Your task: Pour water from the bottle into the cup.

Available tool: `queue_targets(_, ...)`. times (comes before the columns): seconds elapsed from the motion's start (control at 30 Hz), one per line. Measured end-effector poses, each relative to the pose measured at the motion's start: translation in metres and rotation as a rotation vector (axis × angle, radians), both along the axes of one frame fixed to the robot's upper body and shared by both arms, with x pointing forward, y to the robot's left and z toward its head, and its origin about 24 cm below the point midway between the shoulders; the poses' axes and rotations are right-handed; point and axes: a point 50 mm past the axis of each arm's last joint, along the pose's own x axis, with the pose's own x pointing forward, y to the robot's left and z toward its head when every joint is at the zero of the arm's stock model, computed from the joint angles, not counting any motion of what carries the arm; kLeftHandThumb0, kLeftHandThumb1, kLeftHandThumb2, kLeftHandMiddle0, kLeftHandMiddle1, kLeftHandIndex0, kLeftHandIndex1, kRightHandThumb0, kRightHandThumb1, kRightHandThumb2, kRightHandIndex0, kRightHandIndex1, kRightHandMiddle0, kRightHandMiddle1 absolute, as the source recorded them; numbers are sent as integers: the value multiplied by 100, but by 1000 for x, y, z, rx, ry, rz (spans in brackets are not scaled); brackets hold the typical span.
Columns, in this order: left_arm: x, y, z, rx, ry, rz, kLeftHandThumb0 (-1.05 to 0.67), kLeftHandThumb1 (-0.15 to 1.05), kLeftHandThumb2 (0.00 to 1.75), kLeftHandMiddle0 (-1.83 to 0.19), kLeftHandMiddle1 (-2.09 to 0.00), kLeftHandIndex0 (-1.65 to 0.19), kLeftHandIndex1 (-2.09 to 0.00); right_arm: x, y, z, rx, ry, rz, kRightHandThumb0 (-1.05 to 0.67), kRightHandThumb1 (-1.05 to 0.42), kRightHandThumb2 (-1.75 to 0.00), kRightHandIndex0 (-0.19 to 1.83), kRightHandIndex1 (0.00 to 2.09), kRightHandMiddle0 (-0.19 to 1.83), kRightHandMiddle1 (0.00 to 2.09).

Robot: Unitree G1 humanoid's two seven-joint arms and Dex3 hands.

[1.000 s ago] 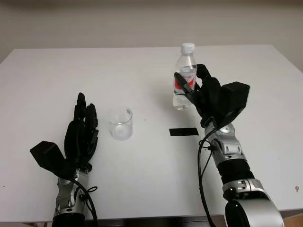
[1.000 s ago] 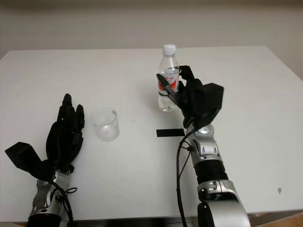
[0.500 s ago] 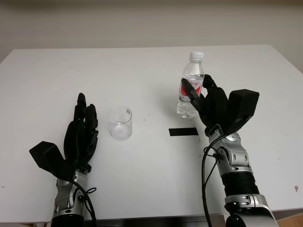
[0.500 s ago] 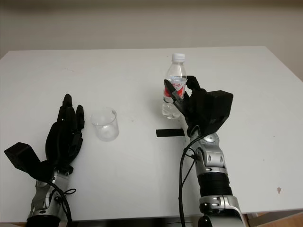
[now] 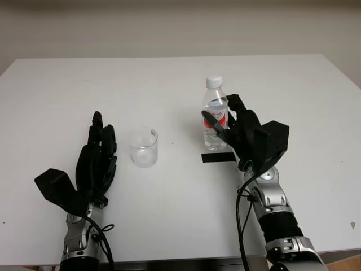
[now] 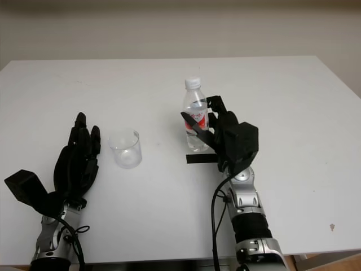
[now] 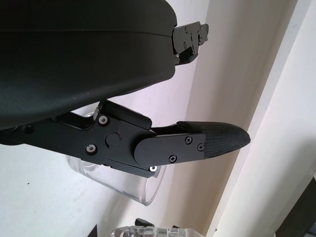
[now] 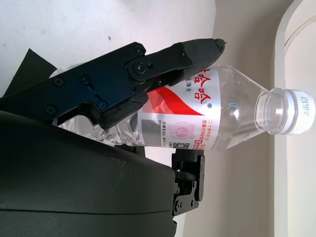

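Note:
A clear water bottle [image 5: 214, 116] with a white cap and red label stands upright right of centre. My right hand [image 5: 224, 117] is shut on it, fingers wrapped around the label, as the right wrist view confirms on the bottle [image 8: 212, 123]. Its base is just behind a black strip. A short clear glass cup [image 5: 142, 148] sits on the white table [image 5: 169, 203] to the bottle's left. The cup looks to have nothing in it. Left of the cup, my left hand [image 5: 101, 132] is open, and the cup [image 7: 123, 190] appears beyond its finger.
A black strip of tape [image 5: 218, 157] lies on the table just in front of the bottle. The table's far edge meets a pale wall behind.
My right hand has carried the bottle nearer to me and to the left, toward the cup, keeping it upright. The left hand and the cup have not moved.

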Motion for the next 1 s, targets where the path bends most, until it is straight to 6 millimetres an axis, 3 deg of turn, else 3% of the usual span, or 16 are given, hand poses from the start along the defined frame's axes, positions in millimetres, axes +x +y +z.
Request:
queue_targets(0.47,-1,7,1,2,3,-4,-76,105,44,17,-6,18,-5,-9,15,-16,90,58,-33,-41,-105,-43,151,209,106,209)
queue_targets(1.0,-1,12,1,-1,10,-10,-77,105,42,16,-5,18,-5,-25,4,-23,123,80,-115,-42,-105,-40,147,209,103,209)
